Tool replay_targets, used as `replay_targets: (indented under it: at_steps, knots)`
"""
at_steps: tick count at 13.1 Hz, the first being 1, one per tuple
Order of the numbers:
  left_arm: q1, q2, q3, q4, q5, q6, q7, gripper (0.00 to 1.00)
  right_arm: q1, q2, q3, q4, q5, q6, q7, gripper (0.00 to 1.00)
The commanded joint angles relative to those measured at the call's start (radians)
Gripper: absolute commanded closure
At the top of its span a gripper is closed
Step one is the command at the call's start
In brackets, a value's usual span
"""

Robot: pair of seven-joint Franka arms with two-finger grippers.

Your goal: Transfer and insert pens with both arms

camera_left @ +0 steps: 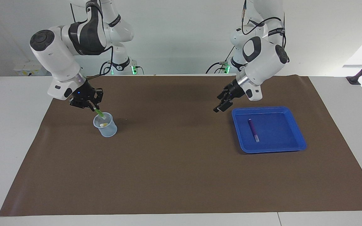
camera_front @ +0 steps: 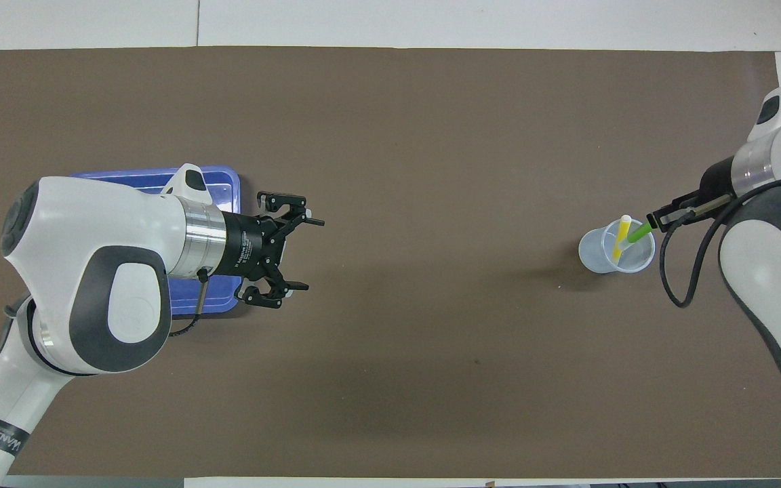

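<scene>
A: State the pen colours.
B: Green pen (camera_left: 99,114), yellow pen (camera_front: 619,238), purple pen (camera_left: 253,129) with a pale cap end.
A: State the container colours.
B: Cup (camera_left: 106,128): translucent pale blue. Tray (camera_left: 294,124): solid blue.
A: State the surface colours.
B: Mat (camera_left: 174,163): plain brown. Bench (camera_left: 8,110): white.

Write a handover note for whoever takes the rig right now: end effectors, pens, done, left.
Right end effector: shut on the green pen, over the cup; the pen's lower end is at the cup's mouth, not released.
Left end effector: open, empty, over the mat beside the blue tray.
Yellow pen: in the cup, leaning on its wall.
Purple pen: lying flat in the tray.
Done: yellow pen inserted.
Left: release the green pen into the cup, then pick up, hand over and insert the purple pen.
</scene>
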Motion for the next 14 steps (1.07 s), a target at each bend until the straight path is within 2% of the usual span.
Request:
replay_targets:
  at_steps: [1, 2, 5, 9, 11, 14]
  knots:
    - [0.088, 0.039, -0.001, -0.002, 0.201, -0.027, 0.196, 0.0, -0.013, -0.039, 0.013, -0.083, -0.018, 0.055, -0.012, 0.98]
    - [0.125, 0.065, -0.001, 0.0, 0.232, -0.011, 0.264, 0.0, -0.013, -0.042, 0.013, -0.091, -0.018, 0.059, -0.012, 0.61]
    - [0.167, 0.159, -0.001, 0.009, 0.415, 0.076, 0.428, 0.0, -0.023, -0.041, 0.013, -0.059, 0.006, 0.039, -0.015, 0.0]
    - [0.159, 0.283, -0.003, 0.014, 0.617, 0.199, 0.663, 0.0, -0.025, -0.03, 0.013, 0.074, 0.242, -0.041, 0.005, 0.0]
    - [0.153, 0.316, -0.003, 0.014, 0.625, 0.225, 0.771, 0.01, -0.022, -0.028, 0.013, 0.077, 0.427, -0.038, 0.104, 0.0]
    - [0.141, 0.368, -0.003, 0.038, 0.652, 0.248, 0.806, 0.12, -0.008, -0.028, 0.038, 0.078, 0.638, 0.017, 0.285, 0.0]
